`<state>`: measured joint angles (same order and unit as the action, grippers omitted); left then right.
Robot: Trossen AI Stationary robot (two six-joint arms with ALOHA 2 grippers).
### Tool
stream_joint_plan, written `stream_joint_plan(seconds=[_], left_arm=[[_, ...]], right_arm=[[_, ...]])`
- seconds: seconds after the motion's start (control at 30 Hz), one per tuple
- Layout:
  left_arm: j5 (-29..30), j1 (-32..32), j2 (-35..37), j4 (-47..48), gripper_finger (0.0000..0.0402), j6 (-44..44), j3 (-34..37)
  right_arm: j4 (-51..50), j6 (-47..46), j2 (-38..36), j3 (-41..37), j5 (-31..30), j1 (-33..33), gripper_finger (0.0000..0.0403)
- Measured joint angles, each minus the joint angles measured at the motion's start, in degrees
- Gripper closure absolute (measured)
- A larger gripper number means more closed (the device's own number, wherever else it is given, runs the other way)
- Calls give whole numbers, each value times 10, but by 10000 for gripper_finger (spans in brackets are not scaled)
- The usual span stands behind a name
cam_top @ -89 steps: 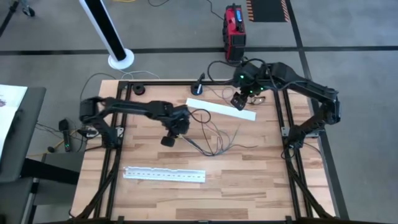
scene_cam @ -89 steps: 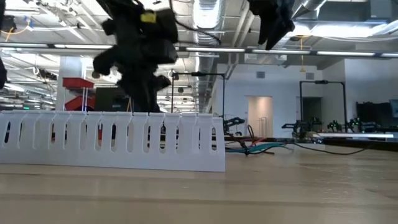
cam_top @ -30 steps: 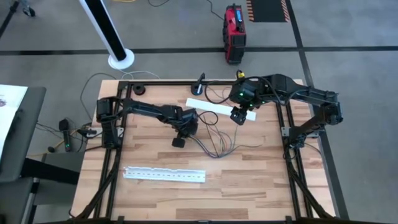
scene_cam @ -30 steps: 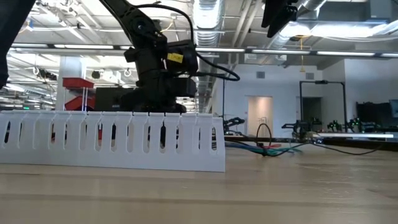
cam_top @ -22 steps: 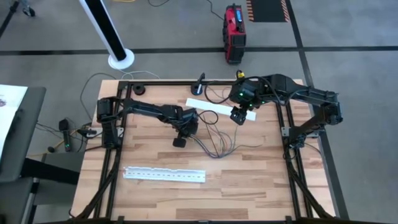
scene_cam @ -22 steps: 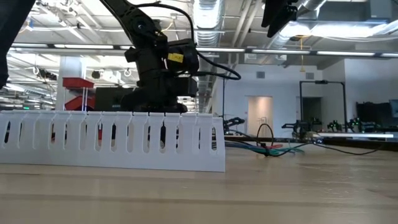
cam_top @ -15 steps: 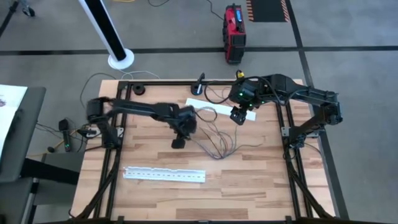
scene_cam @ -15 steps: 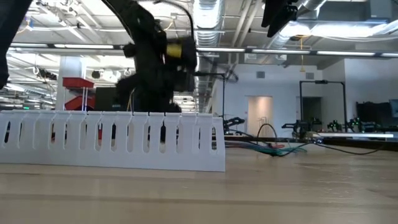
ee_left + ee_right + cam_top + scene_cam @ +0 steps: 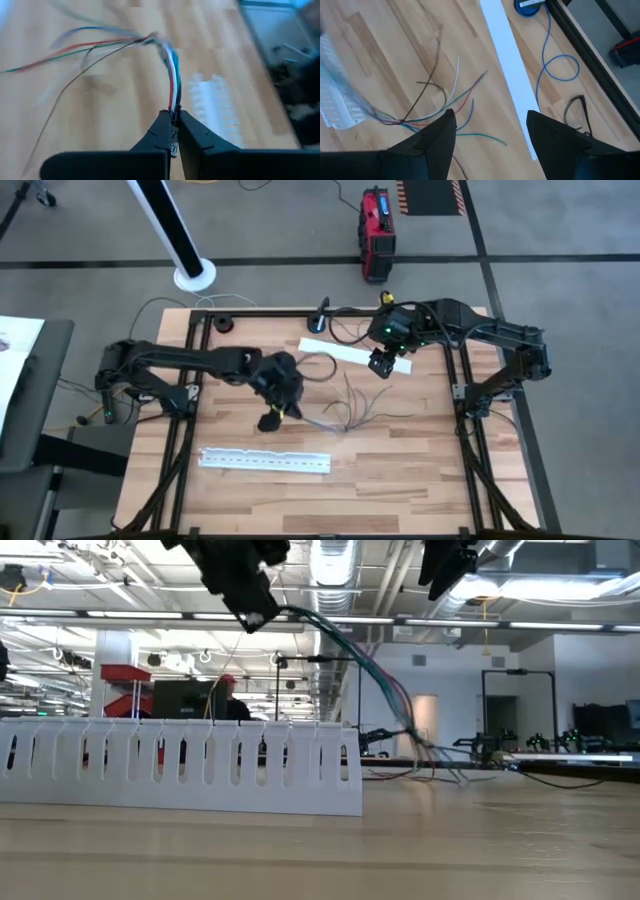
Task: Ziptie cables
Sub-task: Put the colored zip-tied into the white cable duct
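Within the last half second, the left gripper [image 9: 272, 418] has risen from table level to well above it. The cables [image 9: 345, 408] have been lifted at 1 end: in the low view they run from the raised gripper down in a slack arc to the table, where the free ends are still resting near the table's centre. The fingers [image 9: 165, 132] are seen nearly closed, pinching the gathered ends of the cables [image 9: 171, 97]. It is judged that the bunch has been collected and picked up, so the gathering step is done; no tie has been applied yet.

The right gripper [image 9: 380, 364] is held above the far white strip [image 9: 355, 354] near the table's far edge, unchanged in place, with its fingers [image 9: 432, 137] spread wide and empty.

A second, slotted white strip [image 9: 264, 461] lies near the table's near edge, well apart from the cables.

No brand, label or writing can be read. A yellow patch is seen on the left gripper [image 9: 240, 580] in the high view, but nothing on it is legible.
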<state>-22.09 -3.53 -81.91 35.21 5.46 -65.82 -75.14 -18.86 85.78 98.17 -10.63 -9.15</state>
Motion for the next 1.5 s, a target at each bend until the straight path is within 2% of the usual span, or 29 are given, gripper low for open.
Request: stream_joint_plan(seconds=[0.13, 0.37, 0.5, 0.57, 0.7, 0.77, 0.83, 0.97, 1.13, 1.27, 1.5], left_arm=[[-22, 33, -30, -22, 398, 14, 0], [-102, 58, -101, -113, 399, 25, 0], [-123, 92, -148, -111, 399, 27, 0], [-100, 116, -163, -89, 399, 29, 0], [8, 140, -167, -49, 399, 28, 15], [60, 141, -164, -24, 399, 6, 28], [88, 141, -156, -1, 399, -28, 41], [96, 148, -125, 30, 399, -94, 70], [108, 188, -71, 53, 399, -168, 100], [140, 213, -35, 70, 399, -230, 106], [177, 264, -2, 89, 399, -325, 106]], right_arm=[[14, -13, 0, 0, 0, 0, 165], [14, -61, 0, 0, 0, 5, 165], [14, -96, 0, 0, 0, 14, 165], [14, -111, 0, 0, -2, 22, 165], [14, -133, 0, 0, -16, 52, 169], [14, -131, 0, 0, -22, 72, 173], [14, -128, 0, 0, -31, 91, 177], [14, -128, 0, 0, -38, 124, 184], [14, -142, 0, 0, -49, 153, 187], [15, -156, 11, 0, -50, 173, 188], [60, -119, 100, 0, -57, 194, 188]])
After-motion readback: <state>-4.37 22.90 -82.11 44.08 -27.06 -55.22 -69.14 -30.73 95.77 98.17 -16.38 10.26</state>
